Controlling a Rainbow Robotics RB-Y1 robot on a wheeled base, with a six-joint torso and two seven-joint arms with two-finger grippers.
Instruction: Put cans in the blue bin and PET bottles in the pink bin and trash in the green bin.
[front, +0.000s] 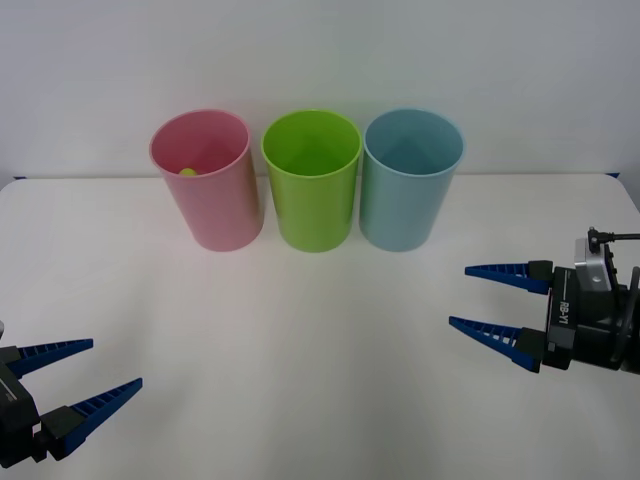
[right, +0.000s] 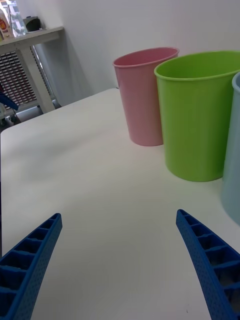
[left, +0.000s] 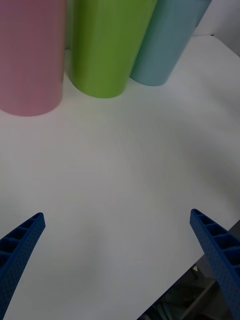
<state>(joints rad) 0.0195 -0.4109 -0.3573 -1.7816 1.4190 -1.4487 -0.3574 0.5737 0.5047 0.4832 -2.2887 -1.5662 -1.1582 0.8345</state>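
Note:
Three bins stand in a row at the back of the white table: the pink bin (front: 205, 185) (right: 145, 95) (left: 30, 55), the green bin (front: 312, 185) (right: 197, 115) (left: 105, 45) and the blue bin (front: 412, 185) (right: 234, 165) (left: 165, 40). Inside the pink bin a yellow-green cap (front: 187, 171) shows; the rest of the PET bottle is hidden by the bin wall. Cans and trash are out of view. My left gripper (front: 116, 362) (left: 117, 215) hovers open near the front left. My right gripper (front: 459, 296) (right: 119, 215) is open at the right, in front of the blue bin, holding nothing.
The white table (front: 300, 350) stretches bare between both grippers and the bins. A plain wall rises behind the bins. A grey shelf unit (right: 30, 42) stands beyond the table's far side. The table's front edge (left: 200, 262) runs close to my left gripper.

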